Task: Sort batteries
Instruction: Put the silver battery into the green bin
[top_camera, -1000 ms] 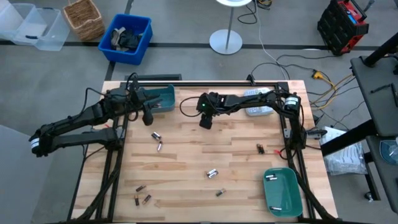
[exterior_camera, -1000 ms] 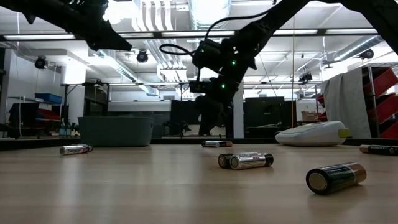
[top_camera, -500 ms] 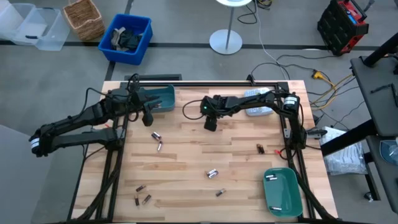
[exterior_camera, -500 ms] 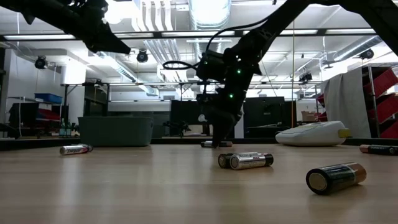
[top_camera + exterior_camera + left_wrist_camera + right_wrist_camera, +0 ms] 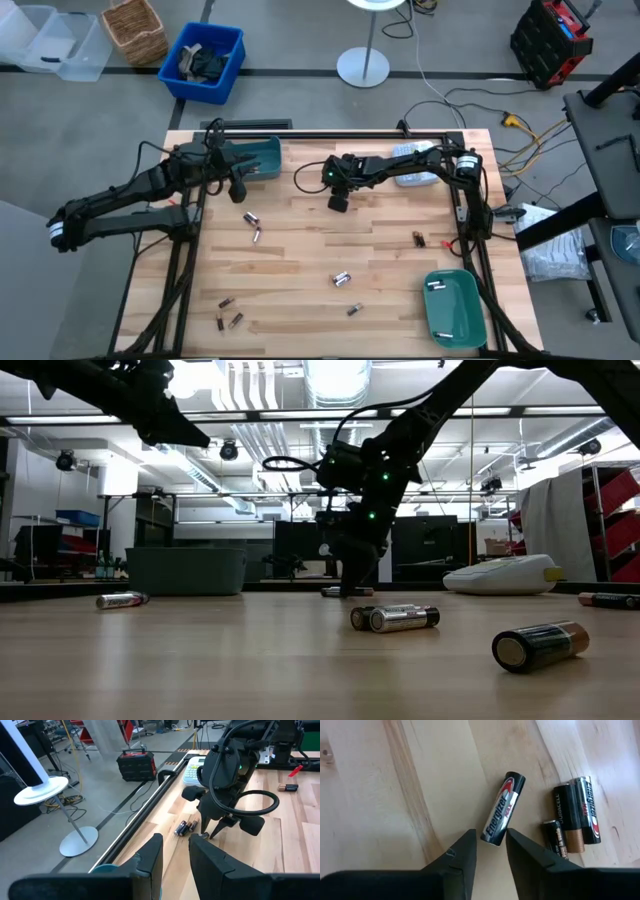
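High view: the table [image 5: 300, 270] has a green tray [image 5: 452, 308] at five o'clock and a teal bin [image 5: 268, 158] at eleven o'clock.
Done so far: three pale cells [image 5: 440, 286] appear to lie in the green tray; what the teal bin holds cannot be told.
Left to do: most batteries are loose on the wood, three at nine o'clock, a pair [image 5: 342, 279] near the centre, one [image 5: 352, 310] at six o'clock, three dark ones [image 5: 229, 313] at seven o'clock and brown ones [image 5: 419, 239] at three o'clock. By this count the sorting is judged early.
Right gripper [image 5: 490, 851]: down at the table's twelve o'clock, its fingers [image 5: 462, 857] part closed and set either side of the near end of a silver and black battery [image 5: 503, 808]. Whether the pads are pressing it yet cannot be told.
Beside that cell: three more batteries [image 5: 575, 815] lie together just beyond it.
Left gripper [image 5: 175, 852]: waits above the teal bin at eleven o'clock, fingers [image 5: 152, 857] a little apart, nothing between them.
Not for sorting: a label maker [image 5: 415, 172] at one o'clock.
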### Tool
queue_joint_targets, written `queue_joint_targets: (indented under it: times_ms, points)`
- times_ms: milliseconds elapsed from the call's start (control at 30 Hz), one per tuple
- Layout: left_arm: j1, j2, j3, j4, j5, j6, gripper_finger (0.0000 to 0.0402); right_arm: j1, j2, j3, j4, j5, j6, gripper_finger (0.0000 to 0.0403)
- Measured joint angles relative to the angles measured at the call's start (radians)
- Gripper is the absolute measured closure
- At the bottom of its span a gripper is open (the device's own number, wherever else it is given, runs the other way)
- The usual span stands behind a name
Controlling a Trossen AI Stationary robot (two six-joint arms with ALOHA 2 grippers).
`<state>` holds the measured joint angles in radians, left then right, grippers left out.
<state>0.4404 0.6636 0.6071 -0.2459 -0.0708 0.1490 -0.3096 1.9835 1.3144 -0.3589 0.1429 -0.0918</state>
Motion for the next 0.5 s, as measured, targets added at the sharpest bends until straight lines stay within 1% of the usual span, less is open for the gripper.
queue_joint_targets:
  times_ms: [300, 367, 500]
  points:
    - [0.0, 0.0, 0.0, 0.0, 0.0, 0.0, 0.0326, 0.0, 0.001, 0.0, 0.014, -0.007, 0.015, 0.0336]
    - [0.0, 0.0, 0.0, 0.0, 0.0, 0.0, 0.0326, -0.001, 0.001, 0.0, 0.02, -0.035, 0.016, 0.0335]
    - [0.0, 0.0, -0.001, 0.0, 0.0, 0.0, 0.0326, -0.001, 0.001, 0.0, 0.047, -0.039, -0.004, 0.0317]
